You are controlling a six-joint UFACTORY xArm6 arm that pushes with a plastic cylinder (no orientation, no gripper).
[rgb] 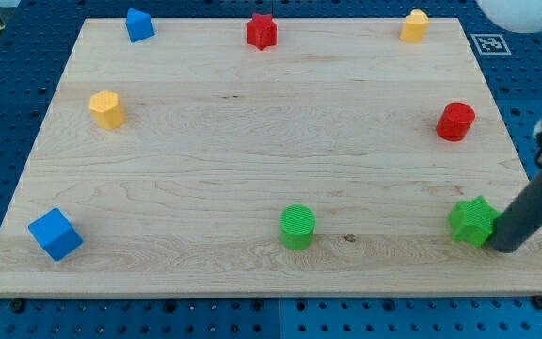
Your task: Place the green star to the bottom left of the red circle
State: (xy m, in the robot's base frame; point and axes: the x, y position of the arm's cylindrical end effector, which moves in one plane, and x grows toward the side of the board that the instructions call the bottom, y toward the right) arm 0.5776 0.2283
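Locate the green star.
The green star sits near the board's bottom right corner, below the red circle, with my tip touching its right side.

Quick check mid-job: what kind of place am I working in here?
Likely a robotics lab bench: a wooden board on a blue perforated table, a fiducial marker, and coloured blocks like the green star beside my tip.

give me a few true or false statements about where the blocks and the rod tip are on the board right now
1. My tip is just to the view's right of the green star. True.
2. The green star lies to the view's left of the green circle. False: it lies to its right.
3. The red circle is above the green star in the view. True.
4. The red star sits at the view's bottom edge. False: it sits near the top.
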